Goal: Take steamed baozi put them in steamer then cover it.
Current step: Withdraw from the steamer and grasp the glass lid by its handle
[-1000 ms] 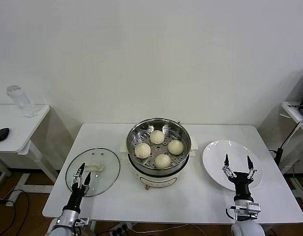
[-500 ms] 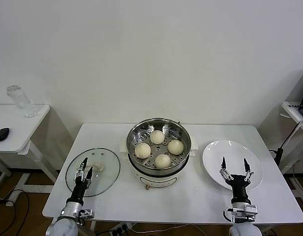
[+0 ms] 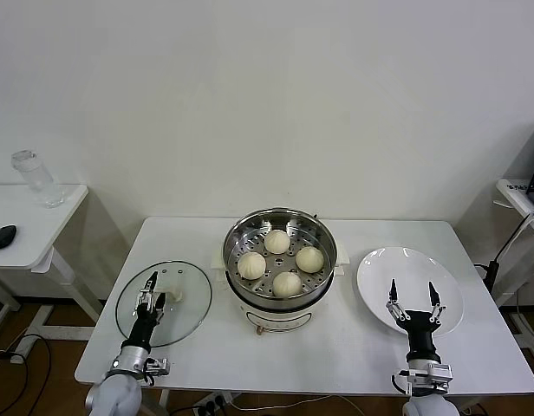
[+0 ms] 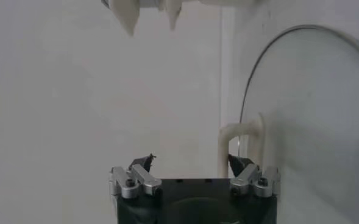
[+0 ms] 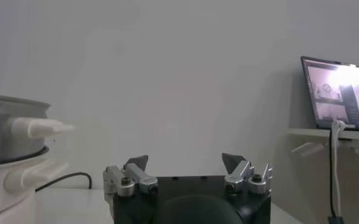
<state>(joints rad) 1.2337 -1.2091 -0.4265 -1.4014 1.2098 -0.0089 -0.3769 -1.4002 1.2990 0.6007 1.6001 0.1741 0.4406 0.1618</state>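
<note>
Cover (image 3: 164, 302) flat, handle (image 3: 171, 295) up, steamer (image 3: 280, 253) open

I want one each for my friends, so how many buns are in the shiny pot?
4, all in the steamer: back baozi, left baozi, right baozi, front baozi. None looks hidden.

Plate (image 3: 419, 276); jar (image 3: 36, 178) — mouse (image 3: 2, 236).

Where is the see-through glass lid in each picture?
Head view: the glass lid lies flat on the white table, left of the steamer.
Left wrist view: the lid fills the right side, beyond the left tool.
Right wrist view: not in it.
Shared landmark: the steamer, in the head and right wrist views.
</note>
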